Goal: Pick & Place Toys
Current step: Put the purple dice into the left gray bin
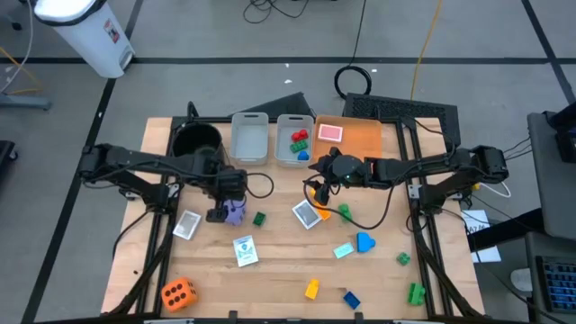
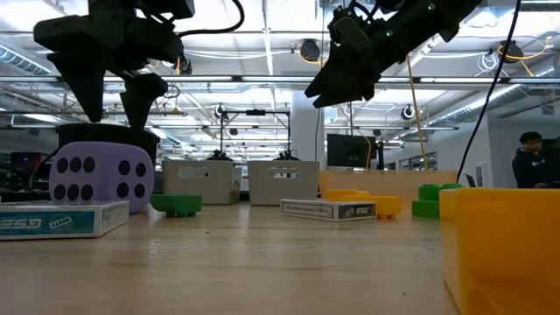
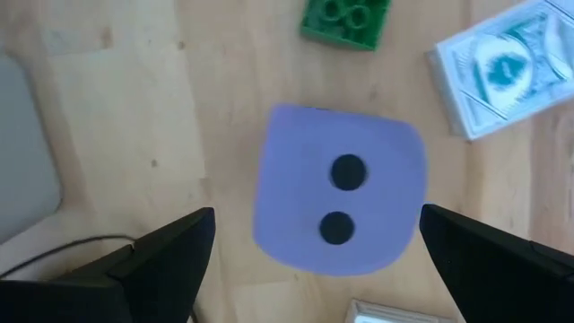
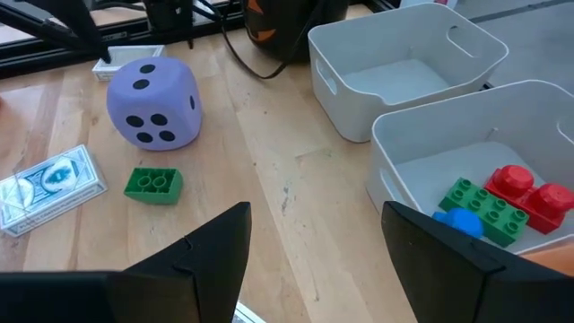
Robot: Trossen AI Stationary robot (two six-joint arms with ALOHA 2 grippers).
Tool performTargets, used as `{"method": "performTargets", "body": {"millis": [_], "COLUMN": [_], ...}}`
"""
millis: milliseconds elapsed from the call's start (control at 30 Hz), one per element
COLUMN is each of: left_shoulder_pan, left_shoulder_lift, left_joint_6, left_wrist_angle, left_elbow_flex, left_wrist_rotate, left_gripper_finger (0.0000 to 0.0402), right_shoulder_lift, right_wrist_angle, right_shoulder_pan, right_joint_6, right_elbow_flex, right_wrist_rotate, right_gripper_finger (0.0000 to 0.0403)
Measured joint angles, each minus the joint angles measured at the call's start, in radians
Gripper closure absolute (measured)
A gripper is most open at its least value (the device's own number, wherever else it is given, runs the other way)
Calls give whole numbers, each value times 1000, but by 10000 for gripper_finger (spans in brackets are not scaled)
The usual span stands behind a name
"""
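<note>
A purple die (image 3: 336,202) with black dots rests on the wooden table (image 1: 270,270), left of centre. My left gripper (image 3: 314,269) hangs just above it, pointing down. It is open, one finger out past each side of the die, and touches nothing. In the low view the left gripper (image 2: 114,109) stands clear above the die (image 2: 101,179). My right gripper (image 4: 314,260) is open and holds nothing, raised in front of the bins and slanting down. An orange die (image 1: 178,292), picture cards (image 1: 245,250) and several small bricks (image 1: 259,218) lie scattered on the table.
Two grey bins (image 1: 250,137) stand at the back. The right-hand bin (image 4: 421,144) holds green, red and blue bricks. An orange tray (image 1: 360,135) with a red card sits beside them, and a black cup (image 1: 196,139) stands at the back left. Cables hang from both wrists.
</note>
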Motion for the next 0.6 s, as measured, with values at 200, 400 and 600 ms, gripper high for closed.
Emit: {"method": "performTargets", "body": {"millis": [200, 400, 600], "left_shoulder_pan": [-54, -67, -67], "left_shoulder_lift": [0, 0, 1], "left_joint_6": [30, 32, 28], "left_wrist_angle": [11, 47, 46], "left_elbow_flex": [0, 0, -54], "left_wrist_rotate": [-29, -46, -45], "left_gripper_finger": [2, 2, 2], "right_shoulder_lift": [0, 0, 0], "right_wrist_angle": [0, 0, 0], "right_shoulder_pan": [0, 1, 1], "right_joint_6": [0, 0, 0], "right_elbow_flex": [0, 0, 0], "right_wrist_rotate": [0, 0, -1], "right_gripper_finger": [161, 161, 161]}}
